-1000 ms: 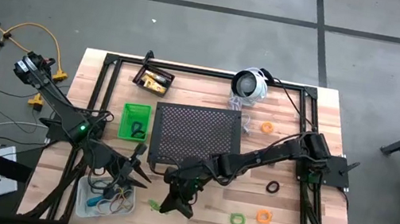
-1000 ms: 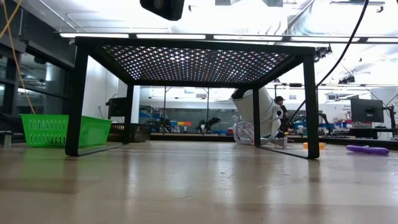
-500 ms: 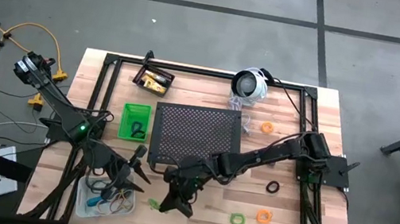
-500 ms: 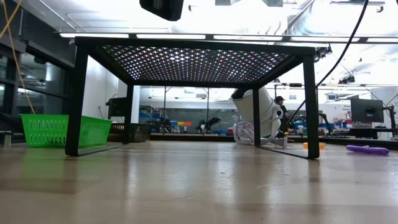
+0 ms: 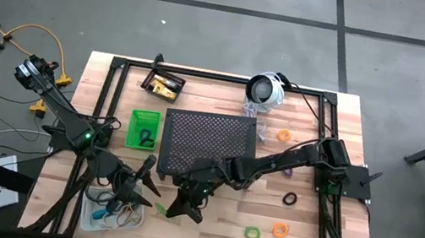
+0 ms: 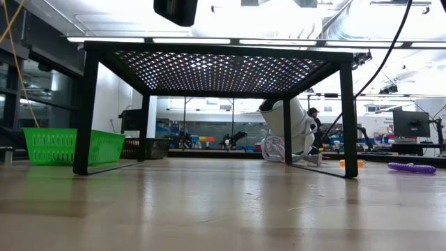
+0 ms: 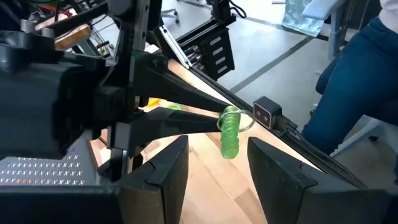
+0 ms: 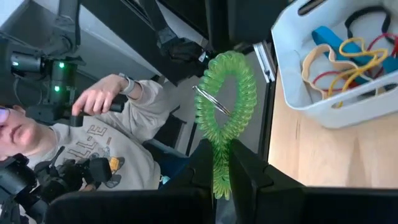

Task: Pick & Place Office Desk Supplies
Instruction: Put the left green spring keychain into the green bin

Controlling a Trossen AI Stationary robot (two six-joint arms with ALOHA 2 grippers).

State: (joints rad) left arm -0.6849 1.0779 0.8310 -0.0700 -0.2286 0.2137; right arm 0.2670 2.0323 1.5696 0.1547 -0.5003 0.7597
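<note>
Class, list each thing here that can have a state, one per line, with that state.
Right gripper: shut on green coil loop, lifted near clear bin.
Left gripper: open, empty, above the clear bin.
Clear bin: holds bands.
Green bin: holds an item.

Robotics lab, wooden table (image 5: 297,235) on concrete floor (image 5: 210,25), monitors (image 6: 410,124) behind, seated person (image 8: 93,146)

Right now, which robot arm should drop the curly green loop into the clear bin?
The left, once the right has handed it the loop. The right gripper still holds the green coil loop beside the clear bin. The left gripper hovers open, holding nothing.
</note>
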